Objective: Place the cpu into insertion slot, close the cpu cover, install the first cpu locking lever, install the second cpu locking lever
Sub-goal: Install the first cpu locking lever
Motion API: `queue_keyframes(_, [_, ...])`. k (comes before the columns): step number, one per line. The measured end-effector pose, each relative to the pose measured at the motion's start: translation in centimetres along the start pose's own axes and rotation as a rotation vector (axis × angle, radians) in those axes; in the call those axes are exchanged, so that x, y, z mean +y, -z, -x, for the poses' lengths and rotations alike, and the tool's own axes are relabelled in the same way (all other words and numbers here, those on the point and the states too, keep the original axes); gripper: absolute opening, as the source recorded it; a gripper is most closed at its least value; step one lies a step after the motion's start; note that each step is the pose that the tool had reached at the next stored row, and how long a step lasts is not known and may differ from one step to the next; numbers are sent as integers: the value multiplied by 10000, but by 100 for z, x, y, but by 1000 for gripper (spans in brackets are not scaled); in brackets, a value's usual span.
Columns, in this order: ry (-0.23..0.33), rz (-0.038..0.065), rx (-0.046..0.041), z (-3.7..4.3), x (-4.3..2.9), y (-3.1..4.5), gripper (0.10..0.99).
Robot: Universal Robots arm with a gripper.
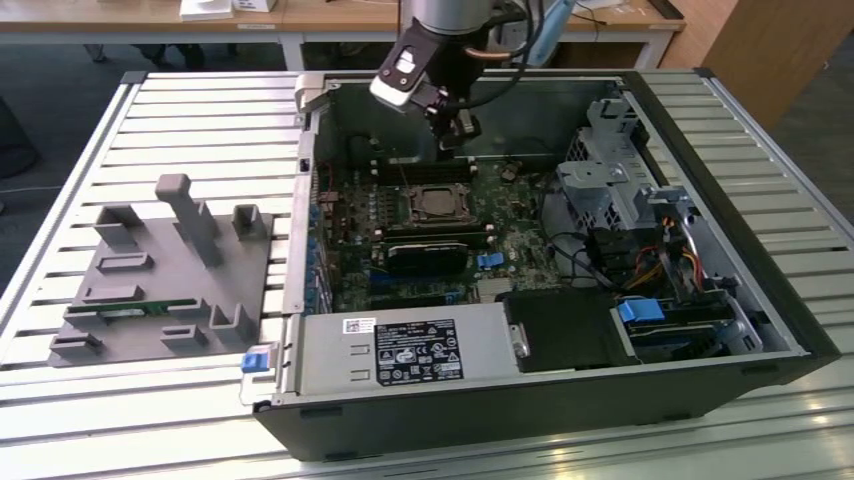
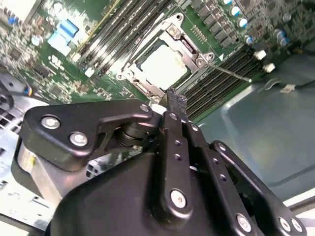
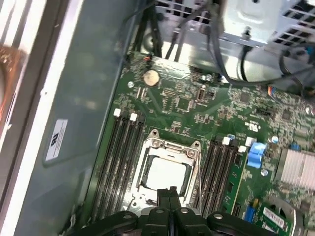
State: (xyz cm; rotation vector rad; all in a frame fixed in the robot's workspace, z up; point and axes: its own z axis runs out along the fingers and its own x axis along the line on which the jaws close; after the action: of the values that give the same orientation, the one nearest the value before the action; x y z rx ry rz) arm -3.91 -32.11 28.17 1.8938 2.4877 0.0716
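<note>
Silvery-grey square cpu [image 3: 165, 173] was framed by thin metal cpu cover [image 3: 170, 146]; black gripper [image 1: 454, 148], jaws pressed together, was seen upper-centre in exterior view

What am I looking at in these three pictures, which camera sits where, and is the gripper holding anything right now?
One robot arm reaches into an open computer case lying on a slatted table. The exterior view looks on from outside. Both wrist views ride on the arm and look past the gripper at the motherboard. The gripper is shut and holds nothing. The cpu sits in its socket, and the cpu cover appears to lie down around it. A grey fixture stands at the exterior view's left.
</note>
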Motion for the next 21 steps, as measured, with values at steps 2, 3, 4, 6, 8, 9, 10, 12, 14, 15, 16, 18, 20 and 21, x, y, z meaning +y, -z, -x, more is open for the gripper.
queue_keyframes(2, [359,-6,16,0,0,0,106])
queue_keyframes(3, [555,-10,25,0,0,0,106])
queue_keyframes(4, [734,-12,33,0,0,-1,106])
queue_keyframes(6, [1090,-18,49,0,0,-1,106])
queue_keyframes(8, [1426,-24,65,0,0,-1,106])
queue_keyframes(9, [1592,-26,72,0,0,-1,106])
queue_keyframes(10, [1738,-29,79,0,0,-1,106])
queue_keyframes(12, [2014,-33,91,0,0,-1,106])
queue_keyframes(14, [2236,-37,101,0,0,-1,106])
queue_keyframes(15, [2331,-39,105,0,0,-1,106])
queue_keyframes(16, [2424,-40,110,0,0,-1,106])
queue_keyframes(18, [2600,-43,117,0,0,-1,106])
queue_keyframes(20, [2772,-46,125,0,0,-1,106])
queue_keyframes(21, [2861,-47,129,0,0,-1,106])
